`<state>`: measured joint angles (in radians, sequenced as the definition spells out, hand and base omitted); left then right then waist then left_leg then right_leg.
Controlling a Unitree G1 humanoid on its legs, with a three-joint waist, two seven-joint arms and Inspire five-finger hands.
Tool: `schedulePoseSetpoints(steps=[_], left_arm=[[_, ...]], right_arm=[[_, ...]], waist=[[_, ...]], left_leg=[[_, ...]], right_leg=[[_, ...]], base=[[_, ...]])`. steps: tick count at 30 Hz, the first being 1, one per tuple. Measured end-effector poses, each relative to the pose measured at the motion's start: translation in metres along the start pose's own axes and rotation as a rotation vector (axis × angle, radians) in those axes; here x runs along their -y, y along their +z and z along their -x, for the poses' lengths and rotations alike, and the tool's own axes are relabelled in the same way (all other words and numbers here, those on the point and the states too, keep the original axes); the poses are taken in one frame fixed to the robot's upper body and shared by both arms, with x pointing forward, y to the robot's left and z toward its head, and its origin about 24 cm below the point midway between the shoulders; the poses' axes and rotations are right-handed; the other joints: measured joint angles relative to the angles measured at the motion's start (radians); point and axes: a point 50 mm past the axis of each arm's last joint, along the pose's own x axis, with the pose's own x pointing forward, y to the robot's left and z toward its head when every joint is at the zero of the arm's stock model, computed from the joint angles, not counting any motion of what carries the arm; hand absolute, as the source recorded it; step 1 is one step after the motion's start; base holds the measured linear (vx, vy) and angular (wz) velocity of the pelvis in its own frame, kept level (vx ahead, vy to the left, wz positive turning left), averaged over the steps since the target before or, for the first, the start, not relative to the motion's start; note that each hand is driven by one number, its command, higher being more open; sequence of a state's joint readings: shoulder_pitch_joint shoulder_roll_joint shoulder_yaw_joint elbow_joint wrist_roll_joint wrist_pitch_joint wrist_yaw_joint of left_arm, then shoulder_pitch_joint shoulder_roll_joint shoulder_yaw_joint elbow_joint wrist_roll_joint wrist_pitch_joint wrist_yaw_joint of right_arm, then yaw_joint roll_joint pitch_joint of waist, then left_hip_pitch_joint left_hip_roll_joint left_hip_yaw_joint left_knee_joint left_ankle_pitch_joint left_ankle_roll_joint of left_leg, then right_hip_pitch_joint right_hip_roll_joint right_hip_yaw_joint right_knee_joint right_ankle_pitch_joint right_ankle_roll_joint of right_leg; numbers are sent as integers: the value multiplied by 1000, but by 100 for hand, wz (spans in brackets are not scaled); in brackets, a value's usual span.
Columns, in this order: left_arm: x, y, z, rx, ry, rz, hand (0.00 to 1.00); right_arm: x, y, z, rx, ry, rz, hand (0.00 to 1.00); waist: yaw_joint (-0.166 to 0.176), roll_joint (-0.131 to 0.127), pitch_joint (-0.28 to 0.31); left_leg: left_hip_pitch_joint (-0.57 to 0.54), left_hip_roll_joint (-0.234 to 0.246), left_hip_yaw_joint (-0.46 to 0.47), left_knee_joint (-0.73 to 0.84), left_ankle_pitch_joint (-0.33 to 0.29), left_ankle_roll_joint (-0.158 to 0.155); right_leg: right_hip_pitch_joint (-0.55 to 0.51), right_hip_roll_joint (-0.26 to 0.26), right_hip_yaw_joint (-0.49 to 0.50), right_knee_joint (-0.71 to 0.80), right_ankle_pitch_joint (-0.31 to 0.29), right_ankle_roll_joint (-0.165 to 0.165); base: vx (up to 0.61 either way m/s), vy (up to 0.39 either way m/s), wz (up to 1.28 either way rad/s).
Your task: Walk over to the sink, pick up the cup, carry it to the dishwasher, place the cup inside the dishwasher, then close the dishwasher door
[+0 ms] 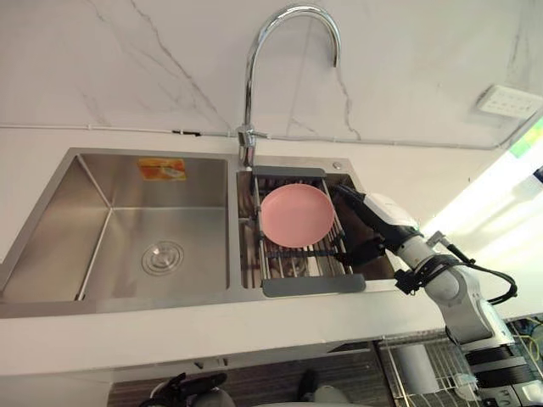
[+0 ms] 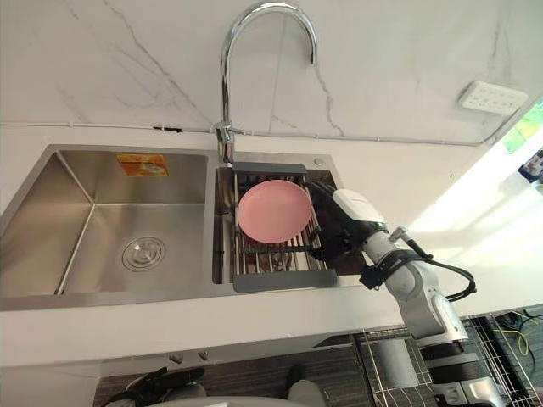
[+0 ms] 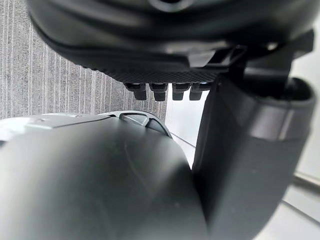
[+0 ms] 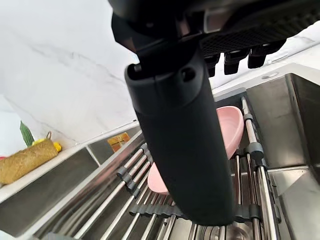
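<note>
Right hand (image 1: 366, 222) is over the sink's (image 1: 127, 182) right basin, just beside the rack (image 1: 312, 285), fingers relaxed and holding nothing. A pink dish (image 1: 296, 215) lies on the rack. Can't tell where the cup is. Left hand (image 3: 150, 45) hangs low, relaxed and empty.

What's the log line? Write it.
phase: reach | right hand open, beside pink bowl on sink rack | left hand open
</note>
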<state>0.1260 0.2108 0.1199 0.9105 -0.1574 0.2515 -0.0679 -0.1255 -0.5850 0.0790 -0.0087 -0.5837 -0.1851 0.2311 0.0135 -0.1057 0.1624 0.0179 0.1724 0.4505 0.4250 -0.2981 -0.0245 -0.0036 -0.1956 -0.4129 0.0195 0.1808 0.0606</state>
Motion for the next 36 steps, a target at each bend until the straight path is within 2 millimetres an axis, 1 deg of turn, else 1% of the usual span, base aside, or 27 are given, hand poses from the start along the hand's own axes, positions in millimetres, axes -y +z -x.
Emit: schedulePoseSetpoints(steps=[7, 13, 21, 26, 29, 33, 36], left_arm=[[2, 1, 0, -1, -6, -1, 100], [2, 2, 0, 2, -7, 2, 100], [4, 7, -1, 13, -10, -3, 100], [7, 12, -1, 46, -4, -120, 100], [8, 12, -1, 51, -10, -129, 100], [9, 12, -1, 52, -15, -136, 100], [9, 12, -1, 54, -15, -141, 100]], right_arm=[[-3, 8, -5, 47, 11, 39, 100], [-14, 14, -7, 73, 57, 55, 100], [-19, 16, -9, 72, 75, 123, 100], [-23, 17, -10, 86, 53, 180, 100], [-24, 17, -11, 94, 33, 222, 100], [-30, 16, -13, 97, 32, 280, 100], [-30, 18, -13, 114, 18, 281, 100]], waist=[[2, 8, 5], [3, 13, 8], [21, 16, 10], [28, 24, 15], [28, 27, 18], [30, 28, 18], [31, 28, 18]], left_leg=[[-1, -1, -6, 0, 1, 1], [-2, -3, -14, 3, 1, 2], [-7, -3, -26, 8, 2, 2], [-7, -10, -27, 6, 4, 5], [-5, -14, -28, -2, 7, 8], [-4, -21, -32, -7, 11, 11], [-4, -21, -34, -8, 12, 11]], right_leg=[[3, -2, -5, 1, -1, 1], [4, -7, -12, 14, -8, 8], [7, -8, -23, 17, -9, 8], [7, -15, -25, 20, -9, 8], [6, -22, -27, 24, -10, 8], [5, -32, -30, 33, -16, 16], [5, -32, -32, 33, -16, 17]], base=[[1, 0, 0], [-7, -1, 3], [-5, -2, 4], [0, 0, 0], [-4, 0, 1], [-14, 4, 4], [0, 0, 0]])
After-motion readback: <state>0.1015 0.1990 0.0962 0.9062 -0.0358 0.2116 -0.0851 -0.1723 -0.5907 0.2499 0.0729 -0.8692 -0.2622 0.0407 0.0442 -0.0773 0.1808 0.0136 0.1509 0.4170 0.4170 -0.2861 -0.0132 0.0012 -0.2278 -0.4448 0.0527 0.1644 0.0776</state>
